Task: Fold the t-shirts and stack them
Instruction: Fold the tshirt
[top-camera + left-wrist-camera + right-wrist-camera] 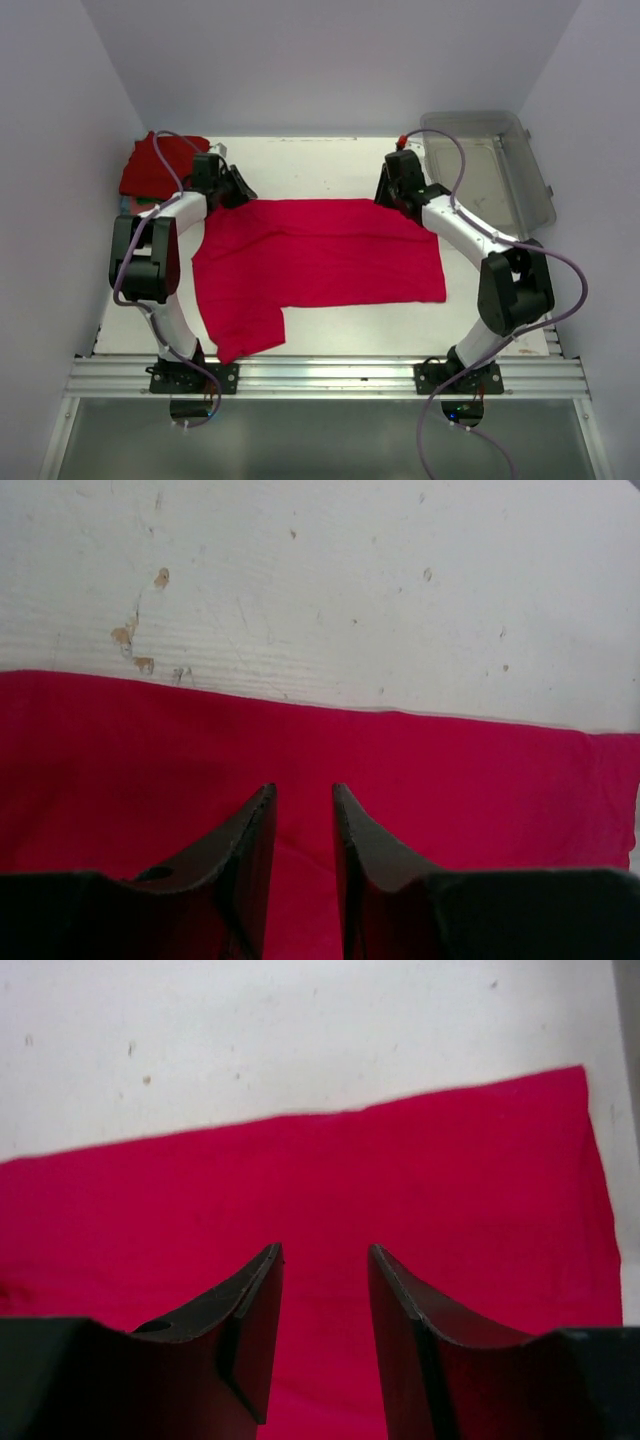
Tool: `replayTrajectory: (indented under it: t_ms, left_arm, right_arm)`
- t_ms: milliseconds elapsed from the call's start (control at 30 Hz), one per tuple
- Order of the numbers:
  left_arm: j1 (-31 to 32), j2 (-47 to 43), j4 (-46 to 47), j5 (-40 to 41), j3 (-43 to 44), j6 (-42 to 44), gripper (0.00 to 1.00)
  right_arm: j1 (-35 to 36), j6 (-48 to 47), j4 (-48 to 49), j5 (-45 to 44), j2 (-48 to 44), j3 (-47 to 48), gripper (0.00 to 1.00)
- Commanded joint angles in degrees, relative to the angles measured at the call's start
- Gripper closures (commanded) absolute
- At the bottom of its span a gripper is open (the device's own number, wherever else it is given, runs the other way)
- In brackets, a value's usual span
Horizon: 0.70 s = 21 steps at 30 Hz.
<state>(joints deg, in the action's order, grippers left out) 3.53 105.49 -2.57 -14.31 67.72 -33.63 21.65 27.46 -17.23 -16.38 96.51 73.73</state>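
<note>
A bright crimson-pink t-shirt (pixel 320 265) lies spread flat across the middle of the table, one sleeve reaching toward the near left. My left gripper (pixel 243 192) is over its far left corner and my right gripper (pixel 388 196) over its far right corner. In the left wrist view the gripper (pixel 303 786) has its jaws narrowly apart just above the shirt (pixel 480 780), near its far edge. In the right wrist view the gripper (pixel 325 1247) is open wider over the shirt (pixel 480 1180). A folded dark red shirt (pixel 155 165) tops a stack at the far left corner.
A clear grey plastic bin (pixel 495 175) stands at the far right. White table (pixel 330 160) shows beyond the shirt's far edge, with small stains in the left wrist view (pixel 130 635). White walls close in the back and sides.
</note>
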Motion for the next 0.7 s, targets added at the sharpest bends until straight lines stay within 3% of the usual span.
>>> replayTrajectory:
  t_ms: [0, 200, 500, 667]
  left_arm:
    - [-0.02, 1.82, -1.56, -4.5, 2.06, -0.83, 0.68]
    - [0.16, 2.17, -3.41, -4.68, 1.62, -0.65, 0.68]
    - [0.86, 1.12, -7.36, 1.03, 0.48, 0.58, 0.69]
    - [0.86, 3.31, -6.4, -0.28, 0.83, 0.84, 0.69]
  right_arm:
    - [1.99, 1.01, 0.89, -0.84, -4.04, -4.55, 0.56]
    - [2.43, 1.89, 1.85, -1.81, -8.0, -10.09, 0.57]
    - [2.52, 1.98, 2.12, -2.52, -9.14, -12.12, 0.57]
    - [2.52, 2.33, 2.73, -2.16, -9.15, -12.3, 0.57]
